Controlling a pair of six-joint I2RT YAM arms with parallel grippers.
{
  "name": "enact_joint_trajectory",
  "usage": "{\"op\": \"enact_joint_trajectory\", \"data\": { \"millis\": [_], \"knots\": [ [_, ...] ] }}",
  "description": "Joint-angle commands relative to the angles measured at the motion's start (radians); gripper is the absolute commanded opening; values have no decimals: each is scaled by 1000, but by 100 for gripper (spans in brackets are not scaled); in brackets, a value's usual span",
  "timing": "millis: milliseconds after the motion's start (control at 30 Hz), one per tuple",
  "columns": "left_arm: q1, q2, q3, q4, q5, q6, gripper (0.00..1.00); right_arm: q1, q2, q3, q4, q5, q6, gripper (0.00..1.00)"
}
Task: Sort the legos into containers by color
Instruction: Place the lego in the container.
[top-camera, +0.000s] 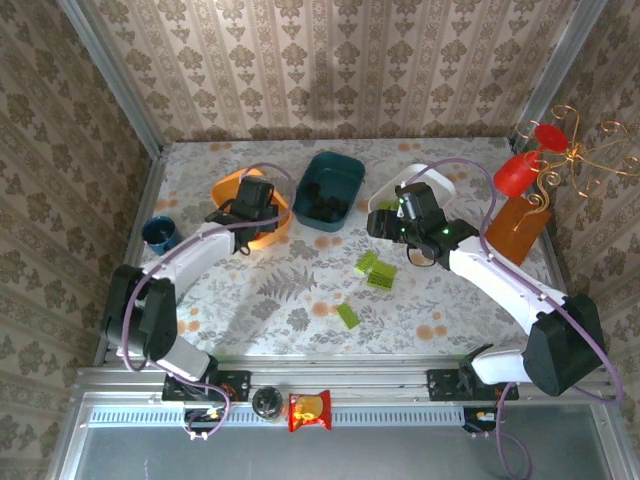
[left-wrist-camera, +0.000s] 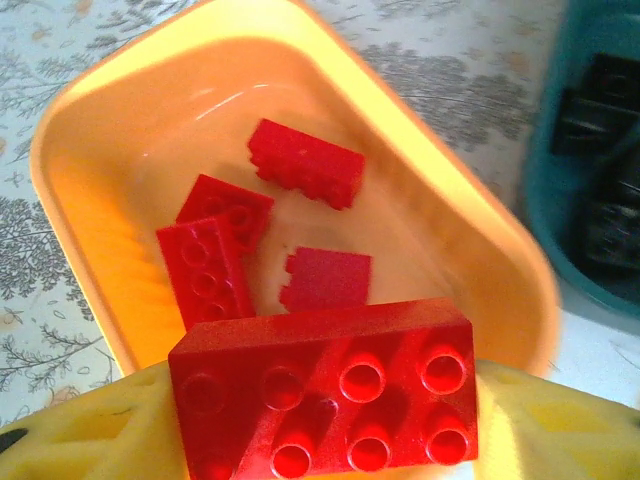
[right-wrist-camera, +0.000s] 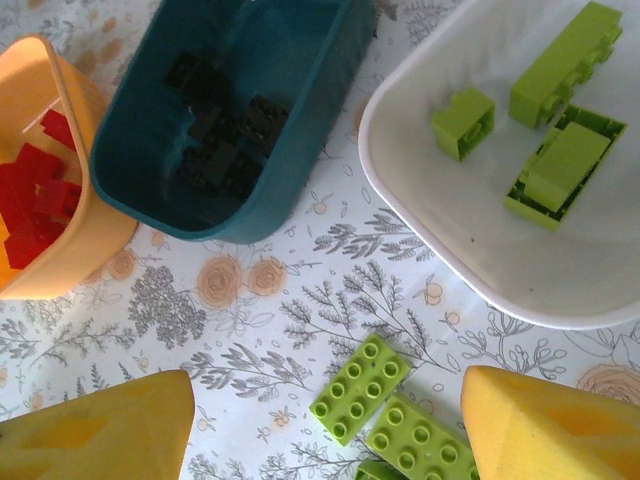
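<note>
1. 3 containers stand in a row across the far half of the table (top-camera: 250, 300): the orange bin (top-camera: 228, 190) toward the left edge, the teal bin (top-camera: 345, 175) in the middle, and the white bin (top-camera: 445, 185) toward the right edge.
2. The left jaws hang over the orange bin. They are closed on a red 2x4 lego (left-wrist-camera: 325, 395), which sits clamped between the yellow pads (left-wrist-camera: 70, 440) with its studs facing the wrist camera.
3. Below it, 4 more red legos (left-wrist-camera: 305, 165) lie loosely grouped on the floor of the orange bin.
4. The right jaws hover over the table just on the near side of the white bin. Their pads (right-wrist-camera: 550, 430) stand wide apart with nothing between them.
5. 4 green legos (right-wrist-camera: 358, 387) lie loose on the table right of centre. 3 lie close together under the right jaws, and 1 lies apart, closer to the near edge.
6. The white bin holds 4 green pieces (right-wrist-camera: 463, 122): a small block, a long brick and a broader piece beside it with another block on top.
7. The teal bin holds black legos (right-wrist-camera: 215, 120), too dark to count.
8. A dark blue cup (top-camera: 160, 233) stands by the left edge.
9. A red-and-yellow snack packet (top-camera: 309, 410) lies on the metal rail past the near edge.
</note>
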Motion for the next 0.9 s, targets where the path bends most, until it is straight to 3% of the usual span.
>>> {"op": "enact_joint_trajectory", "data": {
  "millis": [0,200,433,633,867],
  "knots": [
    [59,58,64,31,-24,-21,53,-7,-34,-19,-7,-16,17,72],
    [117,126,91,36,34,-44,57,-7,-64,-36,-17,-24,14,73],
    [119,131,109,27,48,-61,81,-7,-79,-39,-32,-42,19,73],
    [119,23,92,29,91,-78,99,-5,-99,-46,-41,-58,18,74],
    [81,-176,30,38,169,-90,100,58,-79,-40,-76,-119,-39,75]
  ]
}}
